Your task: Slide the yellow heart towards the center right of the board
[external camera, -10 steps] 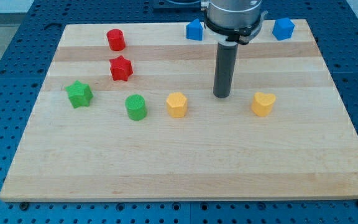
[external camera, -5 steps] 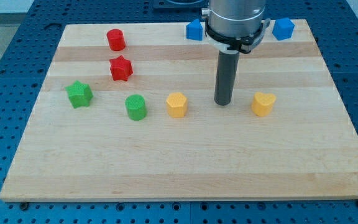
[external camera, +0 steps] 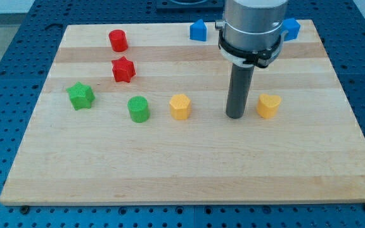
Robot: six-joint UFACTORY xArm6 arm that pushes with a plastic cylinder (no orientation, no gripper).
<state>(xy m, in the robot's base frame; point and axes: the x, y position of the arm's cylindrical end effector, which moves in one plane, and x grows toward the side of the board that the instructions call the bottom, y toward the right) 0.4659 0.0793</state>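
Observation:
The yellow heart [external camera: 268,105] lies on the wooden board [external camera: 189,171], right of the middle. My tip [external camera: 236,116] rests on the board just to the heart's left, a small gap apart from it. The dark rod rises from the tip to the grey arm head at the view's top.
A yellow hexagon [external camera: 180,106] sits left of my tip, then a green cylinder [external camera: 139,109] and a green star [external camera: 80,95]. A red star [external camera: 123,69] and red cylinder [external camera: 118,40] lie upper left. Two blue blocks [external camera: 198,30] [external camera: 291,28] sit at the top edge, the right one partly hidden by the arm.
My tip has moved down the view and to the right, closing on the yellow heart's left side. No block has moved.

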